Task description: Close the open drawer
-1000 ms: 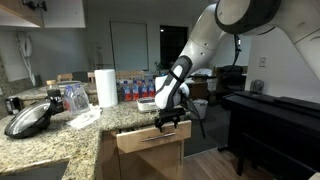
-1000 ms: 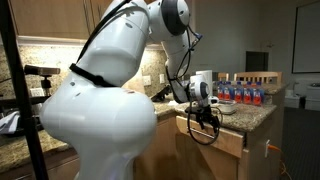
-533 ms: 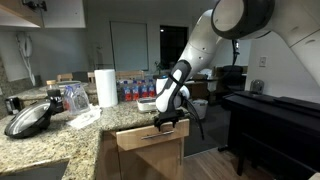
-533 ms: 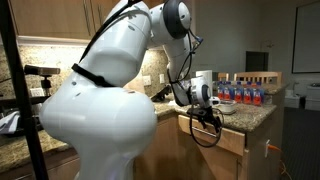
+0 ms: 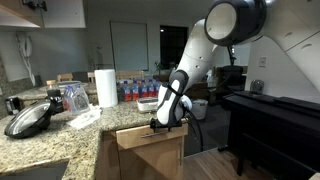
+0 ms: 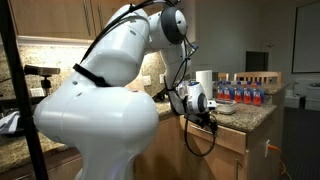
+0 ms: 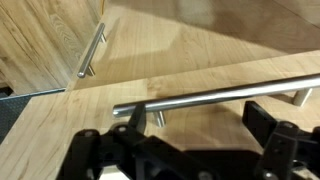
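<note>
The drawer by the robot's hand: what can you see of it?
The wide light-brown wooden drawer stands pulled out from under the speckled granite counter. Its flat, grained front carries a horizontal silver bar handle on short posts. The black hand, open, sits at the front by the handle; contact is unclear.

Both exterior views are dim, soft and grainy, the lit backsplash, the paper roll and the arm's white shell (image 6: 100, 105) being the brightest patches, while the wrist view is warmer and brighter, with a sheen along the drawer handle (image 7: 220, 95), a diagonal shadow across the wood and the dark hand (image 7: 195, 125) blurred.
</note>
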